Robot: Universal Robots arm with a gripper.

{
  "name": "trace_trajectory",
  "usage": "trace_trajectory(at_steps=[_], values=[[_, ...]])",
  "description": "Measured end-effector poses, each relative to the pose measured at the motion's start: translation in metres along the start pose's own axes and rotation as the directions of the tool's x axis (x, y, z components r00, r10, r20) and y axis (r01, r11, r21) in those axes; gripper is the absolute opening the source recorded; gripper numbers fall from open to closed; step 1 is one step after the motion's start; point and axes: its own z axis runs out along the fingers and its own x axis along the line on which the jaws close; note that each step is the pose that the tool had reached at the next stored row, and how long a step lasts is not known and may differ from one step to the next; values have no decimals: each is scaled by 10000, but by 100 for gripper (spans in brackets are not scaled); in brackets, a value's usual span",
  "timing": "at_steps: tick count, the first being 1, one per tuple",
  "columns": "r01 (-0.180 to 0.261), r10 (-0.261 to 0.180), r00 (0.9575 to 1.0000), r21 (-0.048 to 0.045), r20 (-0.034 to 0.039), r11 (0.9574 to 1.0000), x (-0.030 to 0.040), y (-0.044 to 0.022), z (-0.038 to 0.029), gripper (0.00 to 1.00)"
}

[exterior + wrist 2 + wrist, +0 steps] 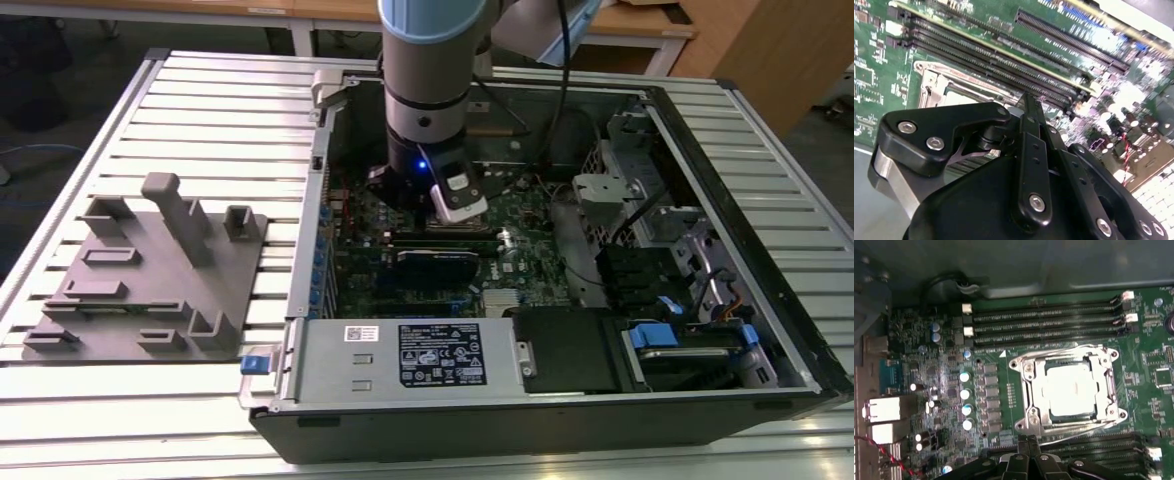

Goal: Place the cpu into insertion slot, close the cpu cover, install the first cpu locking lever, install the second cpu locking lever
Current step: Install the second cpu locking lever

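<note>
Inside the open computer case (pixel 747 290), at the centre of the exterior view, the arm (pixel 434 60) stands almost straight down over the green motherboard (pixel 400 270), its gripper (pixel 447 215) low above the board. In the first wrist view the cpu (pixel 1070 391) lies flat in the insertion slot (pixel 1026 395), right of the frame's centre, its pale metal face showing through the cut-out of the cpu cover (pixel 1106 390), which lies down over it, judging by the silver frame sitting flush around the chip. Thin levers (pixel 1054 356) run along the frame's edges, apparently to pin the cover down. Long memory slots (pixel 1044 320) lie above and below the socket. The gripper's black fingers (pixel 1026 452) meet at a point at the bottom centre of that frame, closed with nothing seen between them, their tip just beside the socket's lower edge; a narrow closed tip would suit pushing a thin lever. On the exterior view's left, a grey fixture plate (pixel 147 280) sits on the slatted table (pixel 80 400).
</note>
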Motion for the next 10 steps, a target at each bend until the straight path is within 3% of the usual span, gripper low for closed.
trace_trajectory(at_steps=[2, 3, 10], values=[[-7, 7, 10000, -189, -21, 9998, 0, -1, 9, 11], [-9, 9, 10000, -220, -24, 9998, 1, -1, 13, 11], [-8, 8, 10000, -220, -25, 9998, 0, -8, 39, 11]])
